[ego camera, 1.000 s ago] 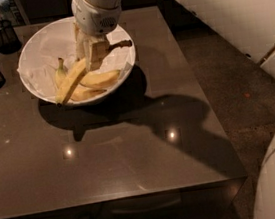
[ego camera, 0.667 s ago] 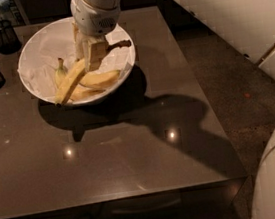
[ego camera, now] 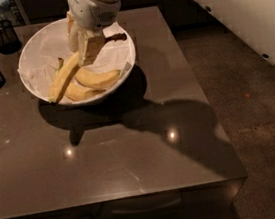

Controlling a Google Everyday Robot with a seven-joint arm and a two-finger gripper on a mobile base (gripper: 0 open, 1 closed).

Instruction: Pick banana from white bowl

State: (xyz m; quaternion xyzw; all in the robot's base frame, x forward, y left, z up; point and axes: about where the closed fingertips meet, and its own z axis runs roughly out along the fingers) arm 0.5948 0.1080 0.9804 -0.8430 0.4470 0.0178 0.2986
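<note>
The white bowl [ego camera: 34, 49] stands at the back left of the table, lined with crumpled white paper. The long yellow banana [ego camera: 63, 80] is held slanted over it, with its upper end in my gripper and its lower end near the bowl's front left rim. My gripper [ego camera: 82, 45] hangs down over the bowl, gripping that upper end. A dark brownish stem [ego camera: 116, 37] sticks out to the right of the gripper. Two shorter bananas [ego camera: 98, 78] lie at the bowl's front.
The bowl sits on a brown glossy table [ego camera: 133, 152]. Dark wire-mesh cups [ego camera: 4, 33] and other dark items stand at the far left edge. The floor [ego camera: 245, 82] drops away to the right of the table. My white arm shows at the lower right.
My gripper has shifted slightly up and to the left over the bowl, and the dark stem beside it moved along. The bowl has not moved.
</note>
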